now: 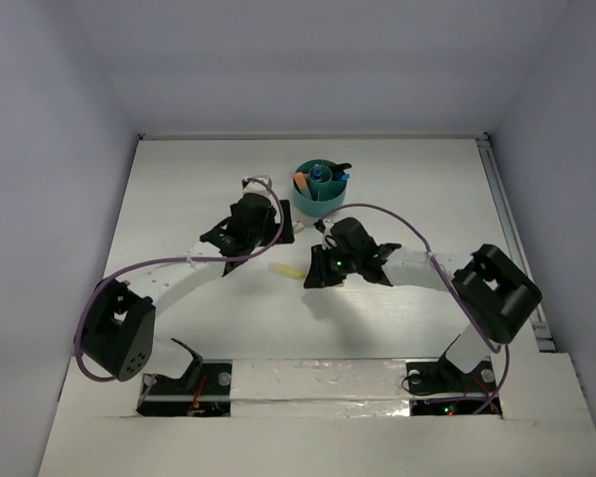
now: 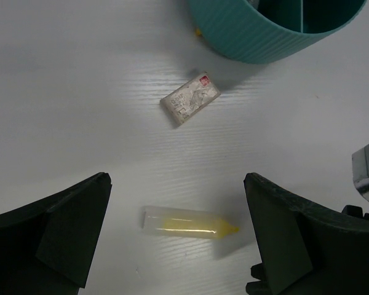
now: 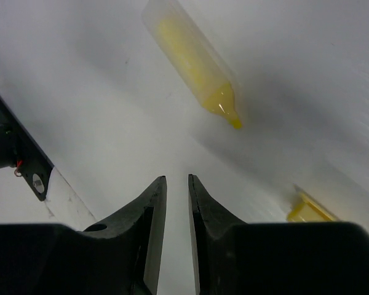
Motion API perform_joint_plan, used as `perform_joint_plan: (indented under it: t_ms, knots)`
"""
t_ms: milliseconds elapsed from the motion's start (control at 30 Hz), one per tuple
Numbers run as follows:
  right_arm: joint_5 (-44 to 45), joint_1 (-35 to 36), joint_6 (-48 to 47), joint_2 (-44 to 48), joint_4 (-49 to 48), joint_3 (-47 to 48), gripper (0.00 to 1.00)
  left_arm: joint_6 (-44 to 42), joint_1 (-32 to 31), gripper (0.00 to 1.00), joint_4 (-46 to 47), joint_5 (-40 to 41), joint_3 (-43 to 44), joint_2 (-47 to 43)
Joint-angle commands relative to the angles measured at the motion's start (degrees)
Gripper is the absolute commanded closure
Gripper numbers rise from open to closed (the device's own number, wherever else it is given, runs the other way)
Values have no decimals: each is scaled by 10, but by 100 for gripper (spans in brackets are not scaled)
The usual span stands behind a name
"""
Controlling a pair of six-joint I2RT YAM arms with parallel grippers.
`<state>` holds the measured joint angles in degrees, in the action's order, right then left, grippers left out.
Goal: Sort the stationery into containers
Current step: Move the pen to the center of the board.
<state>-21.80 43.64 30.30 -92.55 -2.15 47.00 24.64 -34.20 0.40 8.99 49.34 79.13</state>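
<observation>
The yellow translucent plastic pen (image 2: 187, 224) with a pointed tip is lying flat on the white table (image 2: 61, 92). It is sitting between the two fingers of my left claw (image 2: 175, 181), a little behind their tips, and just ahead of my right claw (image 3: 177, 181).

I am judging it to be light, stiff and smooth. The round body may be rolling away, and the tapered tip is giving no good hold. I am thinking the best place to take it is the middle of the barrel, with the fingers across its length.

My left claw is standing widely spread around the pen and is touching nothing. My right claw is pressed almost together, only a thin slit is showing, and nothing is sitting in it.

Further ahead of my left claw a white rectangular eraser (image 2: 190, 98) with a red mark is lying tilted. Beyond it, to the right, the round teal ribbed plastic organizer (image 2: 252, 37) is standing, near the eraser but apart.

The left wrist view is giving me the eraser and the organizer's dividers, which the right wrist view is missing. The right wrist view is showing a small yellow bit (image 3: 310, 212) to the right of that claw. Only the top view is showing pens standing inside the organizer.
</observation>
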Motion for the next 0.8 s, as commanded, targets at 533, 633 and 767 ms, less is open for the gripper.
perform_joint_plan:
  t_ms: [533, 633, 767]
  knots:
    - [206, 36, -5, -168, 28, 161, 75, 44, 11, 4, 100, 1, -133, -101]
    - [249, 36, -19, -180, -10, 178, 75, 46, 16, 3, 97, 1, -146, -112]
    - [279, 36, -34, -192, -65, 187, 76, 48, 16, 3, 100, -10, -160, -122]
